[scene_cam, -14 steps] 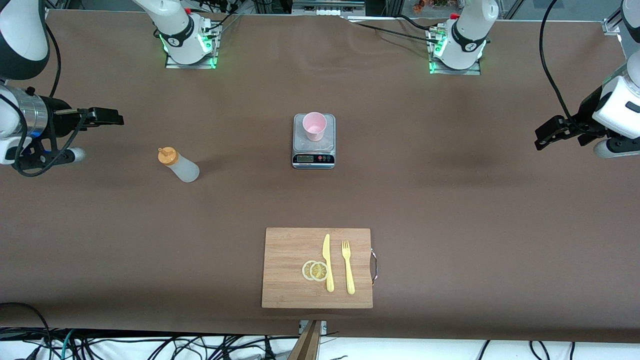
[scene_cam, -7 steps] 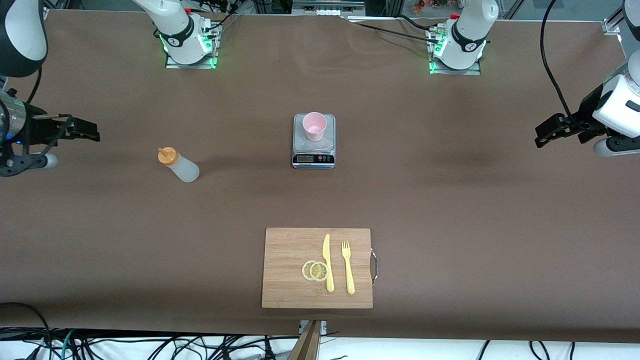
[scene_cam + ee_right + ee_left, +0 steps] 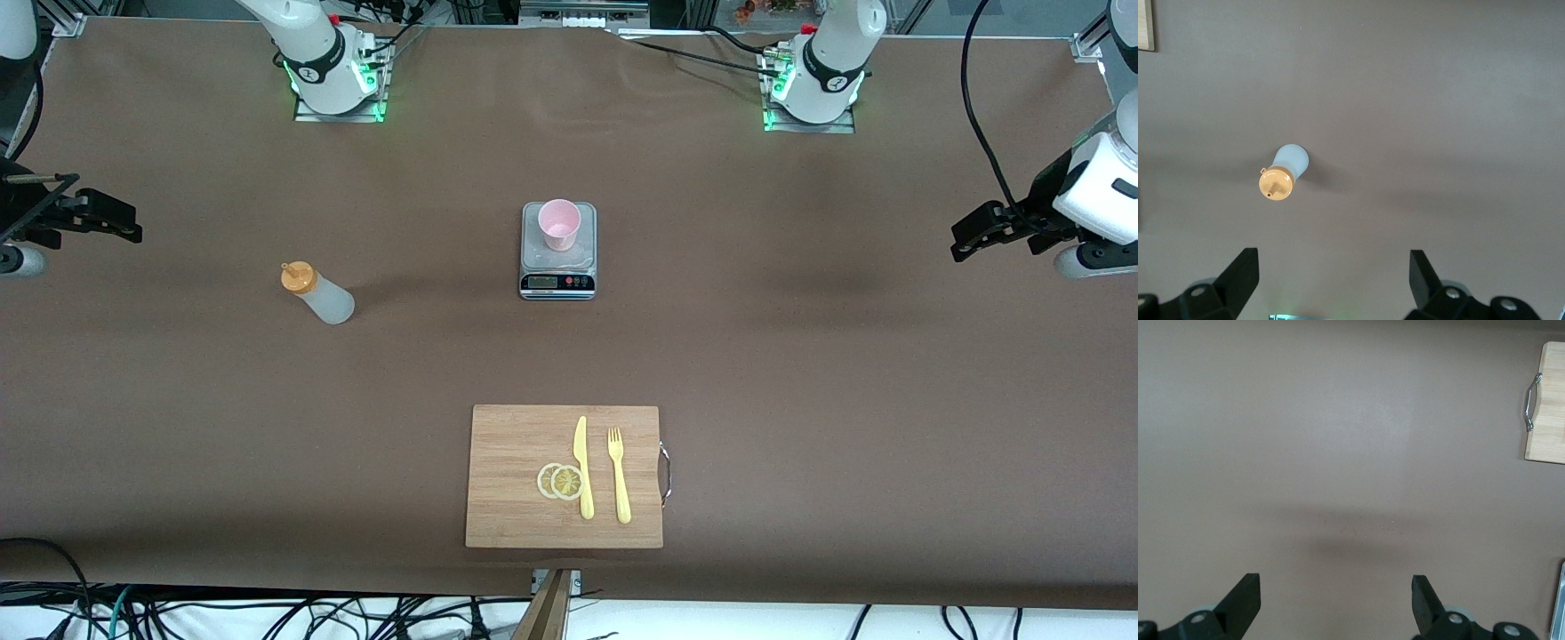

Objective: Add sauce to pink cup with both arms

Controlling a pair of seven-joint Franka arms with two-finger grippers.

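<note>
Sauce bottle [image 3: 317,295] upright, apart from pink cup [image 3: 558,224] on scale [image 3: 557,267]. Right gripper [image 3: 114,224], left gripper [image 3: 969,240]: both spread wide, holding nothing, over bare table ends. Stage unclear: pour pending or finished.

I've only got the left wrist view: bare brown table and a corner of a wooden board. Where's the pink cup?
Observer: The pink plastic cup stands on the small silver kitchen scale, farther from the front camera than the wooden cutting board.
Operator: And the sauce?
Observer: The translucent squeeze bottle with the orange cap stands on the table toward the right arm's end, apart from the scale.
Operator: Is the right gripper on it?
Observer: No. The right gripper is open over bare table near that end's edge. The left gripper, also open, waits at its own end.
</note>
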